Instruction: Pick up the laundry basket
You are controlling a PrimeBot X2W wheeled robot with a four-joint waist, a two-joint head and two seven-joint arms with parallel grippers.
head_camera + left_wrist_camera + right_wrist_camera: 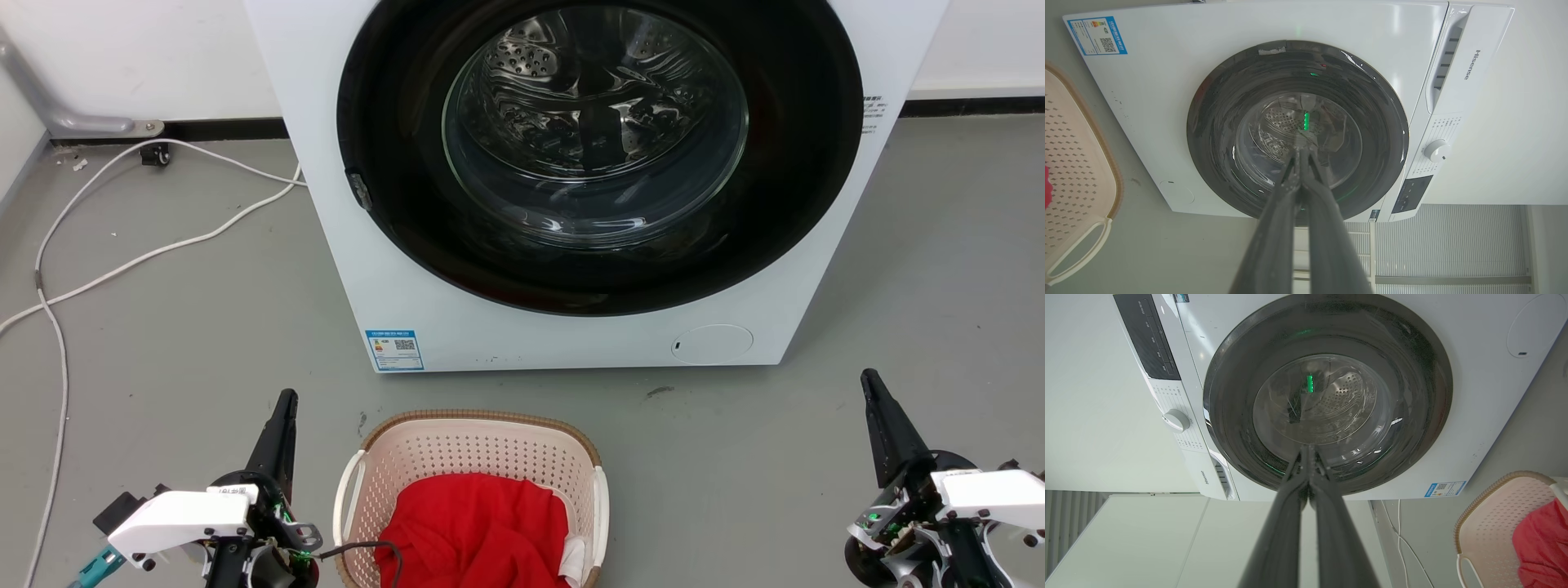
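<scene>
The laundry basket (482, 457) sits on the grey floor at the bottom centre of the head view, pale pink and perforated, with a brown woven rim and white side handles. A red cloth (478, 527) lies inside it. The basket's edge also appears at the left of the left wrist view (1073, 163) and at the lower right of the right wrist view (1494, 514). My left gripper (286, 398) is shut, just left of the basket, apart from it. My right gripper (869, 377) is shut, well to the basket's right. Both point toward the washer.
A white front-loading washing machine (424, 269) with a closed round glass door (596, 131) stands right behind the basket. White cables (147, 253) trail over the floor at the left. A grey metal leg stands in the back left corner.
</scene>
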